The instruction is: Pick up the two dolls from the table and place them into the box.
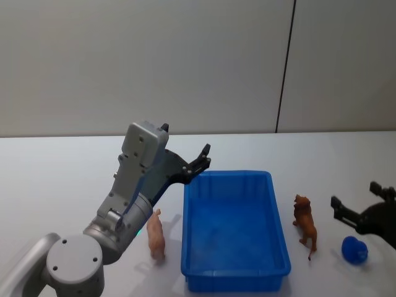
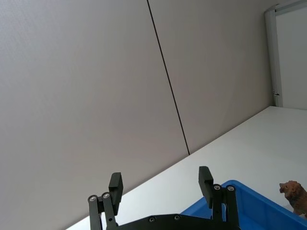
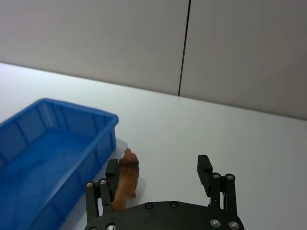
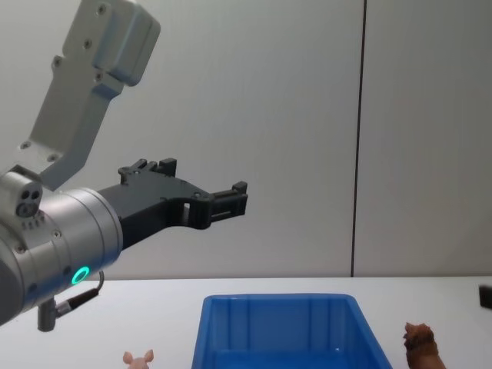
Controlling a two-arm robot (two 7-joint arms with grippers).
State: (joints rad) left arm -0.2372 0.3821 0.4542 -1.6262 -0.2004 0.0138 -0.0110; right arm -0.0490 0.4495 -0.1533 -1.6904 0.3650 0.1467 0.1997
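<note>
With the blue bin (image 1: 235, 281) as the dial's centre in the head view, the pink pig doll (image 1: 156, 236) stands on the white table (image 1: 55, 185) at 9 o'clock, just beside the bin's wall. The reddish-brown lion doll (image 1: 305, 224) stands at 3 o'clock, near the opposite wall. Both look like small moulded figures: light, stiff, probably smooth, and easy to tip on their thin legs. The torso, pinched across the flanks, seems the safest hold. Legs, tail and ears look too slight.

The left gripper (image 1: 201, 162) hangs high at 11 o'clock above the bin's far corner, its claw spread wide with nothing in it. The right gripper (image 1: 357, 199) sits low at 3 o'clock, out past the lion and apart from it, its claw likewise wide and empty, facing the lion.

A dark blue rounded object (image 1: 354, 250) lies at 4 o'clock, near the right gripper, and could get knocked. The bin's wall crowds the pig, leaving little room for a finger on that side.
</note>
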